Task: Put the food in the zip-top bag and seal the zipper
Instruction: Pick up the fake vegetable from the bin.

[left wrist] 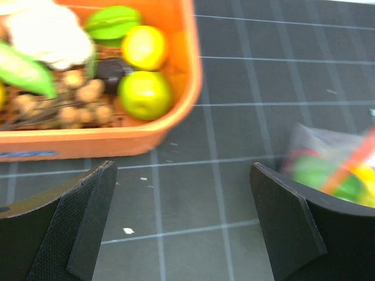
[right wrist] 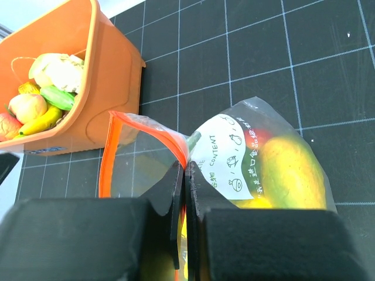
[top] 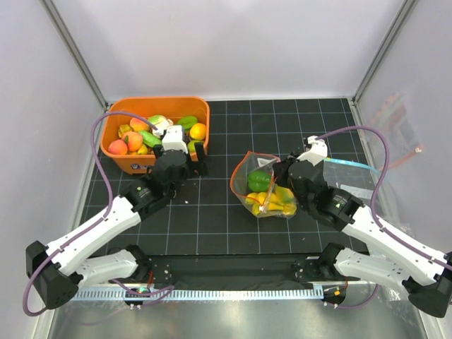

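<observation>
Matte black fingers (right wrist: 173,199) of the right claw (right wrist: 183,171) are seen clenched flat on the thin red-orange zipper (right wrist: 146,124), with the crinkly clear bag (right wrist: 234,146) bulging ahead and to their right around smooth, rounded yellow and green food (right wrist: 293,170). The left claw (left wrist: 184,205) is held released over the gridded mat (left wrist: 263,76), its wedge-shaped, textured pads (left wrist: 88,211) set wide apart. The glossy orange bin (left wrist: 88,140) of more food is seen ahead to its left, and the bag at its right.

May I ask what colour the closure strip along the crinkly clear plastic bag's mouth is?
A red-orange closure strip, clearest in the right wrist view.
</observation>
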